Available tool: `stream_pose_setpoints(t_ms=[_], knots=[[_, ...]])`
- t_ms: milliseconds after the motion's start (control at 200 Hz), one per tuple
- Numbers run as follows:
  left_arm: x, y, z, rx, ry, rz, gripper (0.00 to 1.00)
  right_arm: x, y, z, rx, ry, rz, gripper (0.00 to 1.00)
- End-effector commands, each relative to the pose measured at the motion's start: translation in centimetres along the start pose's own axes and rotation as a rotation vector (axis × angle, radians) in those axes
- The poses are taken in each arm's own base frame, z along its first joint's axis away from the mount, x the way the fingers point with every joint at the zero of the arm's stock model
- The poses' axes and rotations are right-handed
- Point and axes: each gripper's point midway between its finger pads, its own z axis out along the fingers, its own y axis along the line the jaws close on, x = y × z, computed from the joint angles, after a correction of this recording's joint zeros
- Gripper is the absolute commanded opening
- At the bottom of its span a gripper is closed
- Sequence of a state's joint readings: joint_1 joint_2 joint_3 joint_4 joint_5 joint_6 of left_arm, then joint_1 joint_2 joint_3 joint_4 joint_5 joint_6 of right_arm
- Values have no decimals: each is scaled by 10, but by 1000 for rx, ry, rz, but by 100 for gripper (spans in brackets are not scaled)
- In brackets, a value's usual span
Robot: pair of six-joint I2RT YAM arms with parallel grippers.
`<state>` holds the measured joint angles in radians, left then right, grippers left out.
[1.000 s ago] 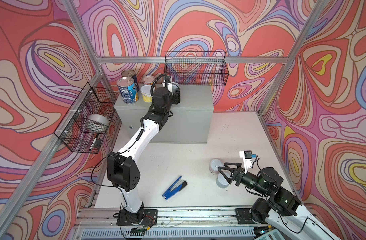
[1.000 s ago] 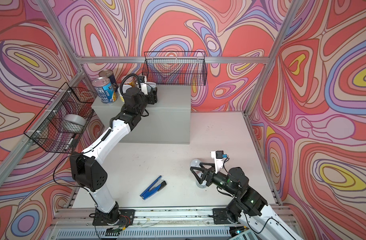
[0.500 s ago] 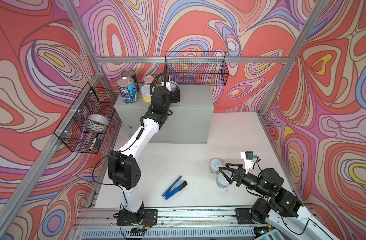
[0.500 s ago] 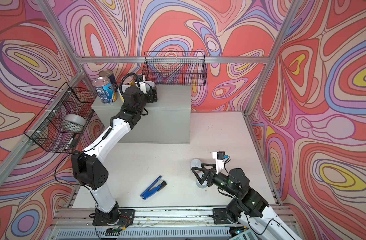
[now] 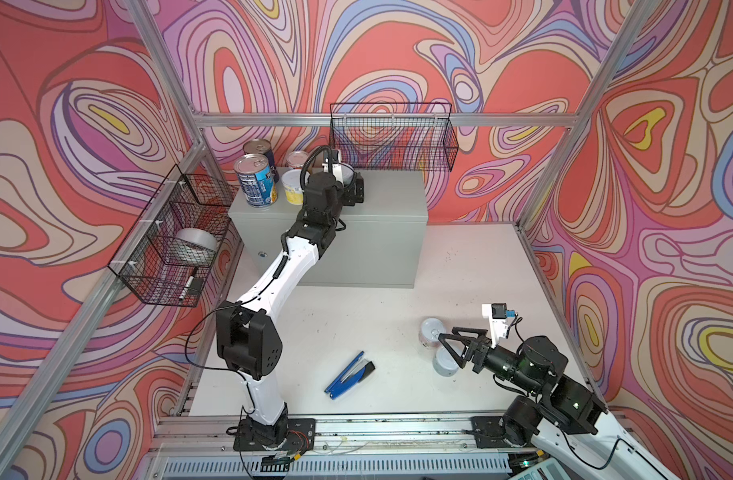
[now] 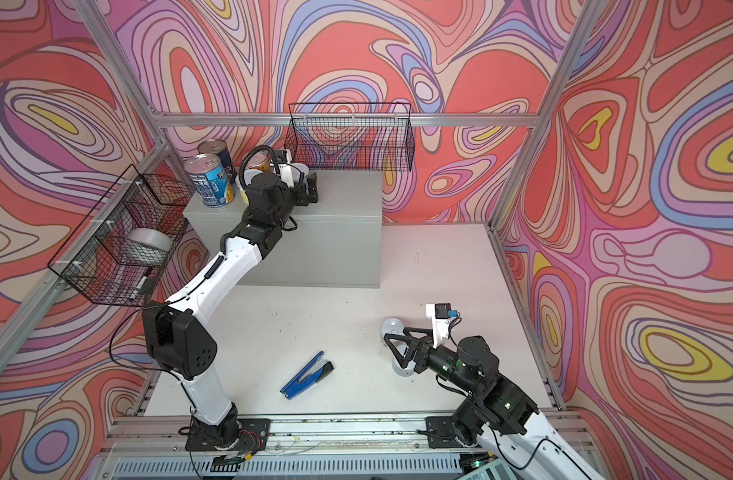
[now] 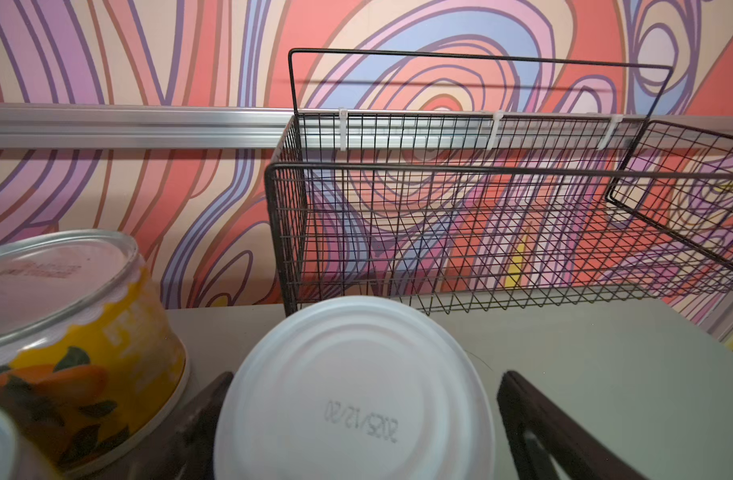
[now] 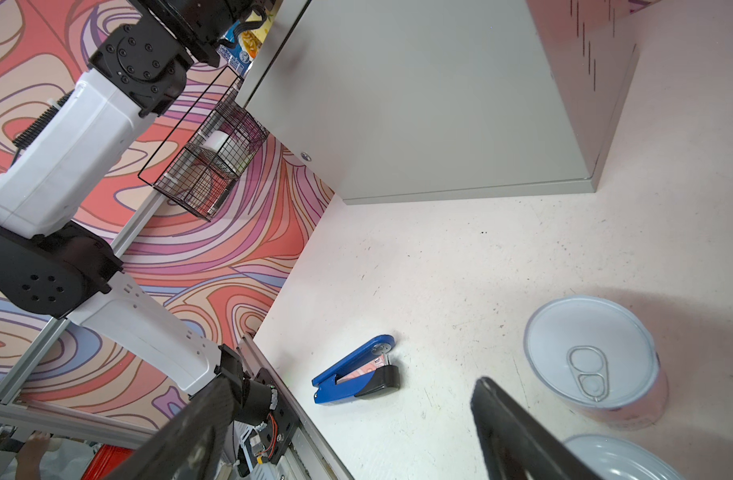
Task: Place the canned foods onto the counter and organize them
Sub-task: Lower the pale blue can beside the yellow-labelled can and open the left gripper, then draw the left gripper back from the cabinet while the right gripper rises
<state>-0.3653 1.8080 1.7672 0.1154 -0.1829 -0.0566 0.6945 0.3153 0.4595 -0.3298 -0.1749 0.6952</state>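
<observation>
jaws of the left gripper (image 6: 308, 188) stand wide either side of a white-lidded can (image 7: 352, 374) that sits upright near the back edge of the grey bench (image 5: 381, 199) — nothing is clamped, and a gap shows at one finger. just beside it, toward the back left corner, stand a yellow-orange can (image 7: 78, 332), a yellow-labelled short can (image 5: 293, 187) and two tall blue cans (image 5: 254, 180). the right gripper (image 5: 451, 350) is also open and empty, high over the white bench (image 5: 356, 316) near its front right corner, just beside two short cans (image 8: 593, 357) not yet lifted.

these tins look stiff and smooth-walled, probably fairly weighty if full, so a grip across the side wall below the lid rim seems safest — the pull ring offers no hold.

only the left wrist view shows the date stamp and the finger gap; in both top views the wrist hides most of that can. only the right wrist view shows the pull ring, while the top views take in both groups at once.
</observation>
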Motion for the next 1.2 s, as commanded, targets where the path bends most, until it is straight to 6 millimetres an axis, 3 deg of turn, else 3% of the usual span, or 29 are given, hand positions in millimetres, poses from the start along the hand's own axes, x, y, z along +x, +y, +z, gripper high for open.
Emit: stream_pose_setpoints(t_ms=[0, 210, 541, 851, 1002, 1192], knots=[[-24, -6, -15, 6, -41, 2, 100, -2, 0, 1, 5, -8, 4, 93], [-34, -22, -31, -93, -84, 172, 100, -2, -1, 3, 9, -2, 5, 93], [-39, -19, -43, -116, -68, 153, 100, 1, -3, 3, 17, 6, 5, 92], [-46, -35, -62, -79, -51, 152, 100, 3, -7, 5, 22, 9, 16, 93], [-47, -40, -78, -59, -18, 148, 100, 5, -8, 6, 29, 12, 18, 92], [-56, -32, -103, -56, -12, 109, 100, 4, -12, 5, 46, 5, 14, 93]])
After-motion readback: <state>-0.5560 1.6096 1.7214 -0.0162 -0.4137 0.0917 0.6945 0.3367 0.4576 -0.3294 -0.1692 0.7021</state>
